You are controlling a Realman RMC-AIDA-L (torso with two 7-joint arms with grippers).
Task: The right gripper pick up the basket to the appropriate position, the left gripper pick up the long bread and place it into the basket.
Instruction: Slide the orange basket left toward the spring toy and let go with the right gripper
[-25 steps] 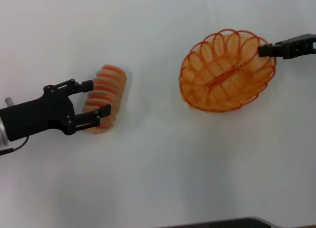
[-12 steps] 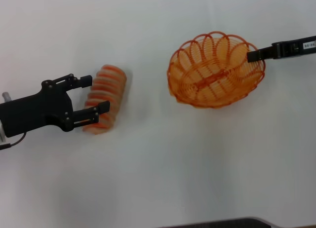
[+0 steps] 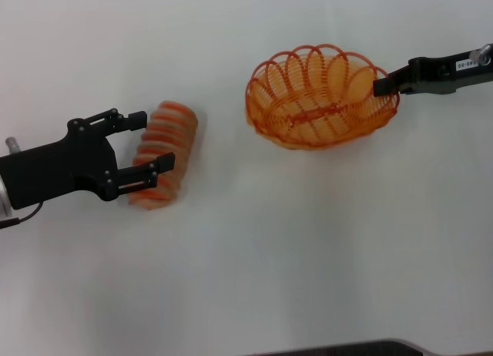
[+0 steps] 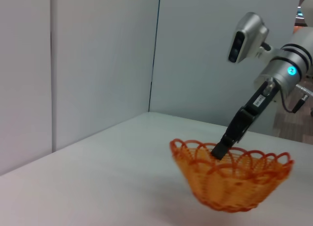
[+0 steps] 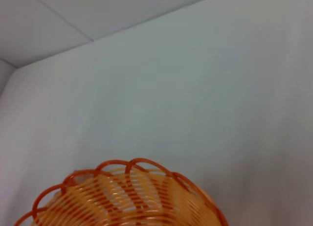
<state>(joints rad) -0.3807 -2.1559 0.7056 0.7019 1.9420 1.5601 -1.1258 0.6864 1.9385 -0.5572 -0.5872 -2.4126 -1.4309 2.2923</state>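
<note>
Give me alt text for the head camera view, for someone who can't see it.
On a white table, the right gripper grips the rim of an orange wire basket at the upper right. At the left, the left gripper is open with its fingers above the left part of a striped long bread lying on the table, apart from the basket.

Looks like an office or lab test bay: plain white table [image 4: 98, 157], grey partition panels [image 4: 98, 55] behind the right claw [image 4: 220, 150].
</note>
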